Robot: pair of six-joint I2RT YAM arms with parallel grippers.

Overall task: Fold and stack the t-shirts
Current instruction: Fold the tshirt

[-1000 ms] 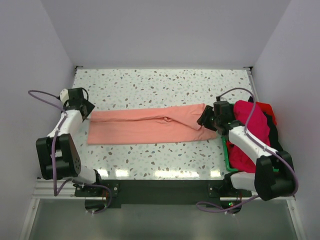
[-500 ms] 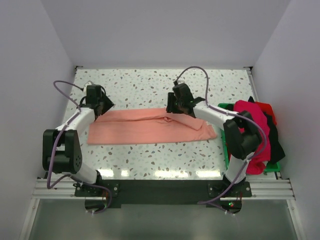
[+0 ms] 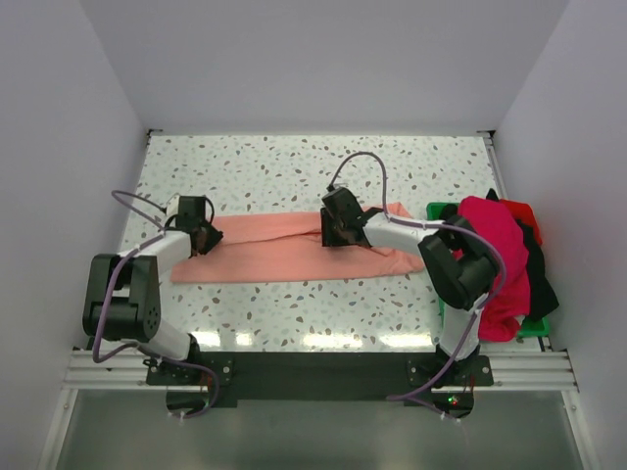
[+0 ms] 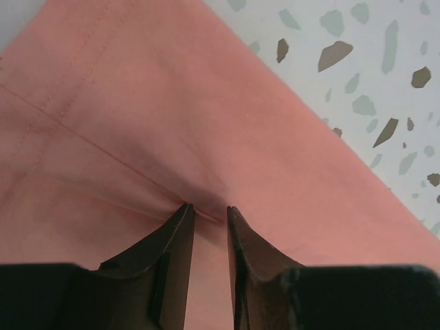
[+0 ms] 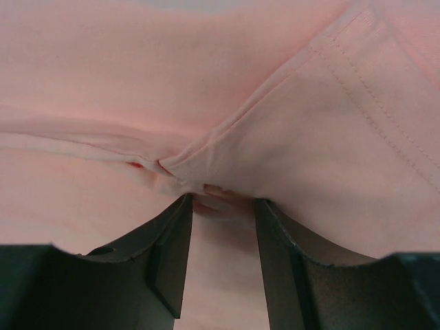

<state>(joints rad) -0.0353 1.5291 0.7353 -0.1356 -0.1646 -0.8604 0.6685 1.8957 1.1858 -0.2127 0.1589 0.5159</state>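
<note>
The salmon-pink t-shirt (image 3: 269,247) lies folded into a long band across the middle of the table. My left gripper (image 3: 201,238) is down on its left end. In the left wrist view the left gripper (image 4: 209,208) has its jaws close together, pinching a pucker of the pink cloth (image 4: 172,103). My right gripper (image 3: 335,227) is down on the band's middle, at a sleeve fold. In the right wrist view the right gripper (image 5: 223,199) has its jaws partly apart, with a small bunch of cloth (image 5: 344,124) rising between the tips. Magenta, red and black shirts (image 3: 495,255) are heaped at the right.
The green tray (image 3: 439,211) stands at the table's right edge under the shirt heap. The white walls close in on the left, back and right. Speckled tabletop (image 3: 294,166) shows behind the pink shirt and in front of it (image 3: 294,299).
Both arms have swung in from the band's ends. The right gripper went from the band's right end to the shirt's middle and came down on it. The left gripper came down on the left end.
</note>
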